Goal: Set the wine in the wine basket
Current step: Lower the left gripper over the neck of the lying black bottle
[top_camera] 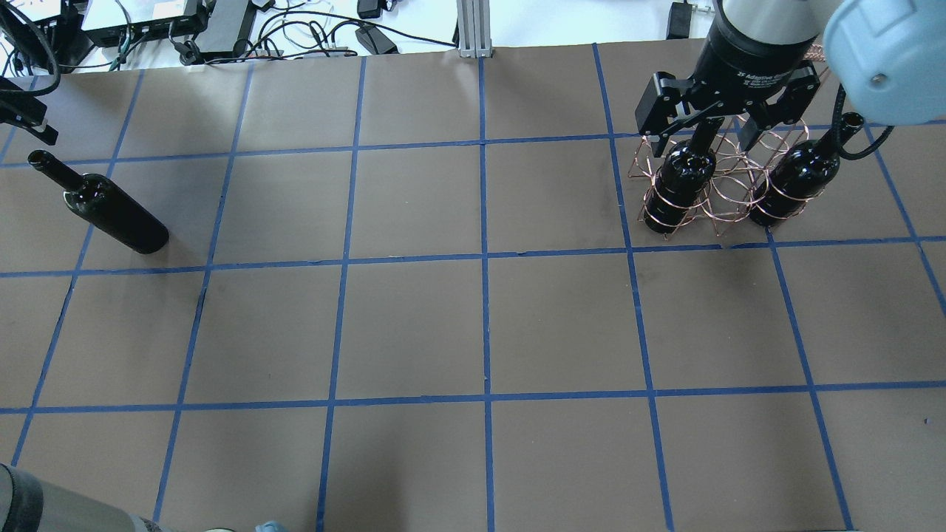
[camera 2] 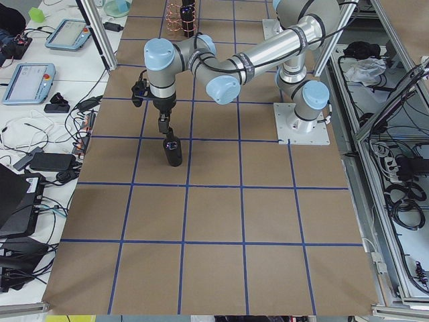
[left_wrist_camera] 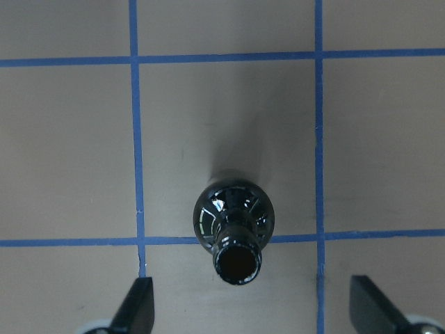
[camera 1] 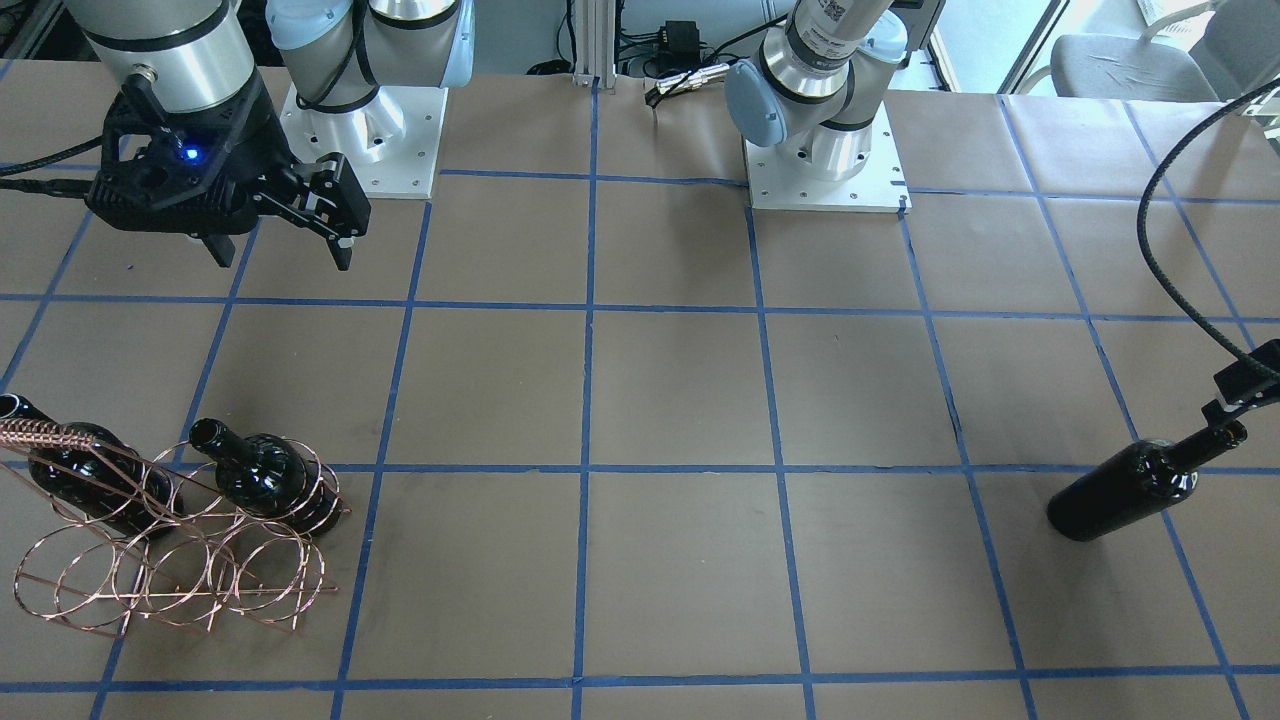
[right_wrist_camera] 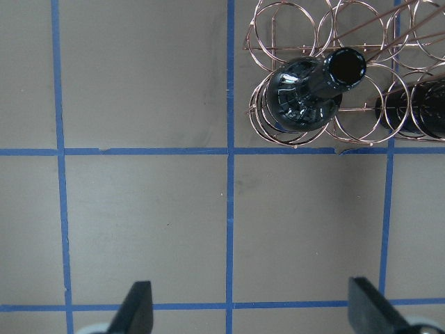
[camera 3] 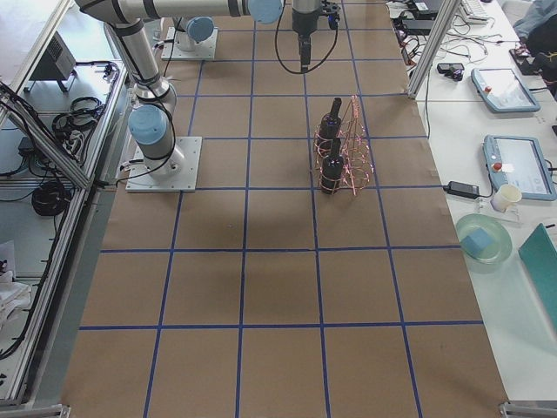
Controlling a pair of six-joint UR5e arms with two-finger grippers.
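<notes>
One wine bottle (top_camera: 111,212) stands upright and alone on the table's left side, seen from above in the left wrist view as wine bottle (left_wrist_camera: 235,226). My left gripper (left_wrist_camera: 252,306) hovers just over its mouth, open, with fingers wide on both sides. The copper wine basket (top_camera: 720,199) sits at the far right and holds two dark bottles (top_camera: 680,181) (top_camera: 798,177). My right gripper (top_camera: 724,137) hangs open above bare table beside the basket, holding nothing. In the right wrist view the basket (right_wrist_camera: 306,42) fills the top right corner.
Brown paper with a blue tape grid covers the table. The two arm bases (camera 1: 365,130) (camera 1: 825,155) stand at the robot's edge. A black cable (camera 1: 1165,250) loops above the lone bottle. Tablets (camera 3: 513,165) and a bowl (camera 3: 483,237) lie on a side bench.
</notes>
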